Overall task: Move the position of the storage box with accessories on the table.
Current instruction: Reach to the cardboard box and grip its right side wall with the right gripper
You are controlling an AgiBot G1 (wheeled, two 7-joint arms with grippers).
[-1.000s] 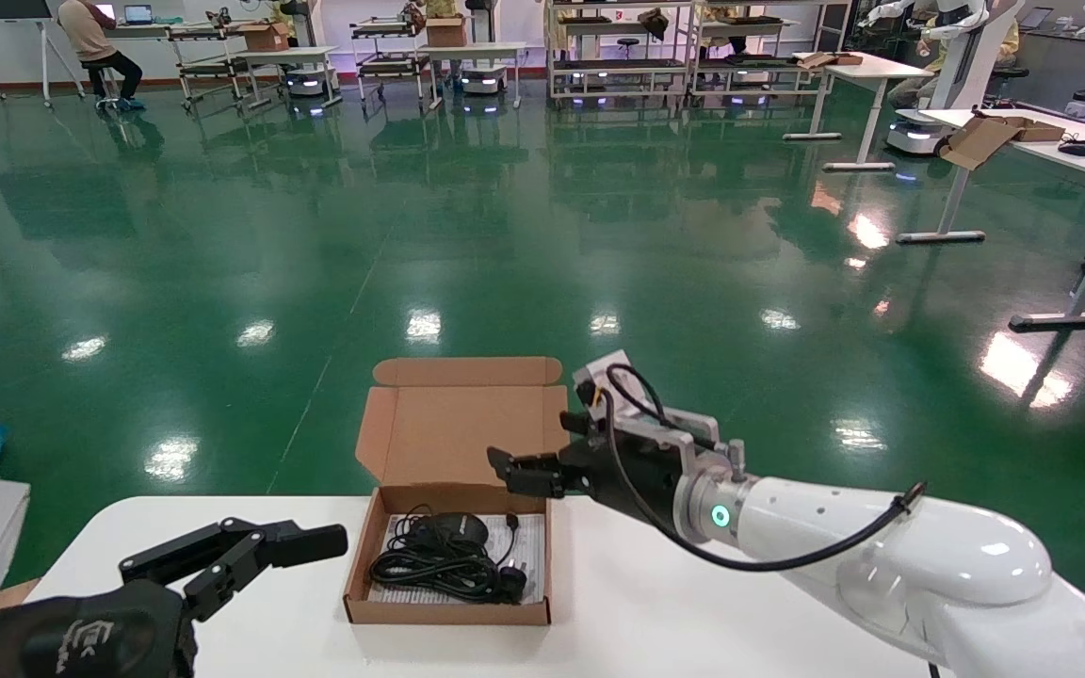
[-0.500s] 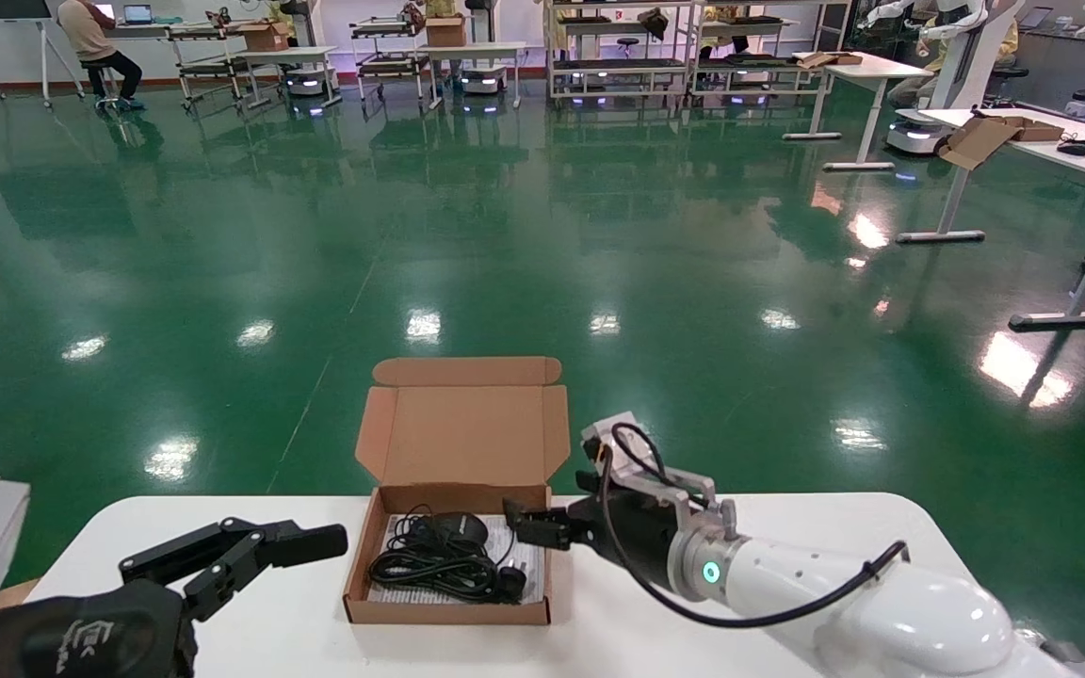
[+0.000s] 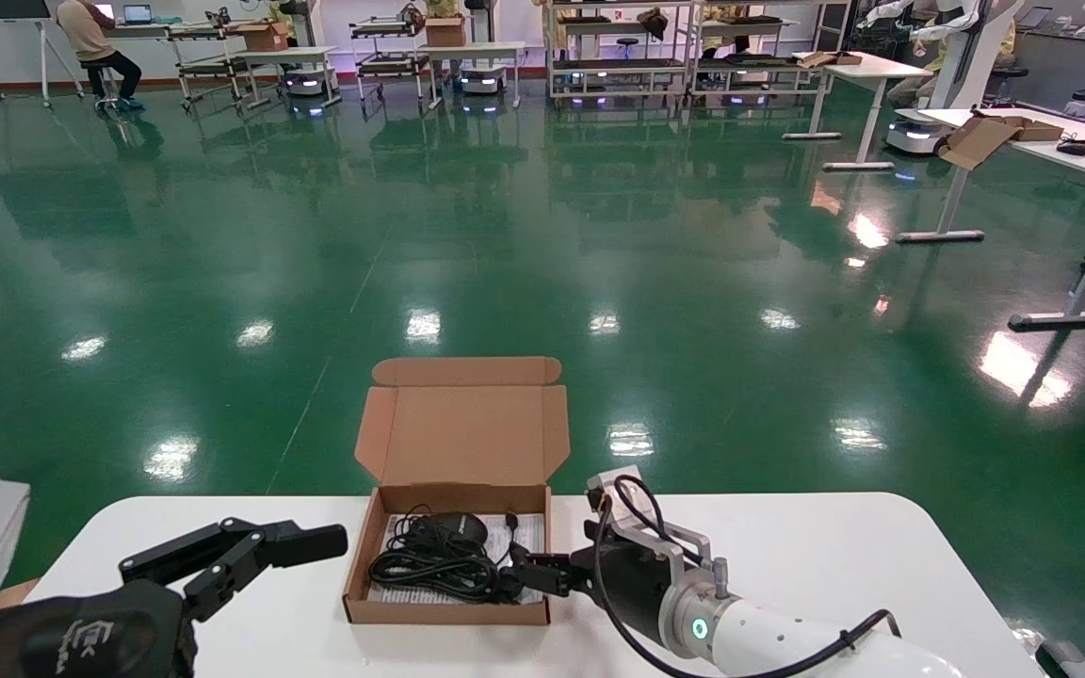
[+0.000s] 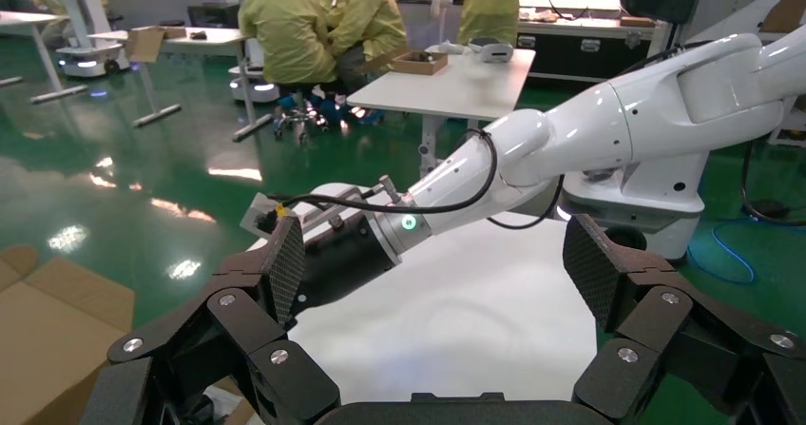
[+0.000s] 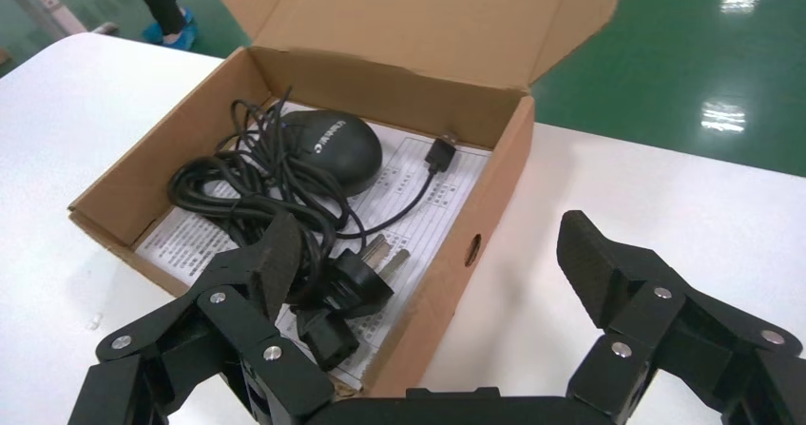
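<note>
Head view: your storage box [image 3: 448, 565] sits on the white desk [image 3: 787, 556] near its far edge, around 12 o'clock from the robot, lid flap standing open at the back. Accessories [image 3: 444, 560] lie inside: black cable tangle, mouse, plug, over a printed sheet. Your right tool [image 3: 528, 573] is at the box's right wall, coming in from 4 o'clock, one finger over the inside, the other hidden here. Your left tool [image 3: 251, 551] hovers at 9 o'clock of the box, apart from it. Left wrist view: left tool [image 4: 437, 273] fingers spread wide, holding nothing; the right arm is beyond it over the desk [image 4: 475, 311]. Right wrist view: right tool [image 5: 432, 254] spread wide, straddling the box's [image 5: 494, 187] right wall, one finger [image 5: 276, 254] over the cable and plug [image 5: 323, 211], the other finger outside above the desk [image 5: 665, 197], not pinching yet.
</note>
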